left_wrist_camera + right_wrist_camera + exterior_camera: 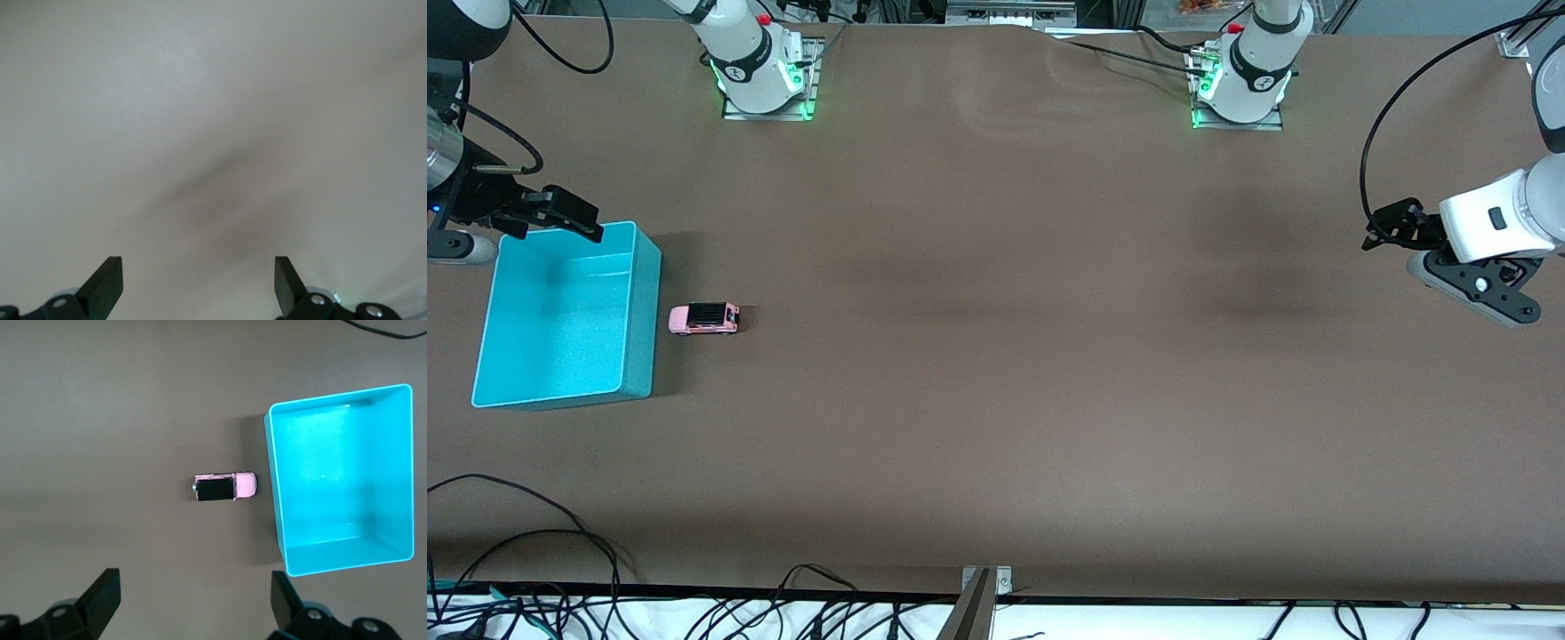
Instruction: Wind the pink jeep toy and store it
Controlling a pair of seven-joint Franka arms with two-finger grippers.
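The pink jeep toy (704, 318) stands on its wheels on the brown table, beside the teal bin (643, 293) on the side toward the left arm's end. The bin holds nothing. In the right wrist view the jeep (225, 487) and the bin (275, 500) show from high above, a small gap between them. My right gripper (574, 218) is open and empty, up in the air over the bin's far corner; its jaws (195, 587) stand wide apart. My left gripper (1383, 227) moves open and empty over bare table at the left arm's end; its wrist view (198, 273) shows only table.
Both arm bases (760, 67) (1240, 76) stand along the table's far edge. Black cables (534, 551) lie along the near edge, with a metal bracket (985, 582) at its middle. The brown table (1005, 356) stretches wide between the jeep and the left gripper.
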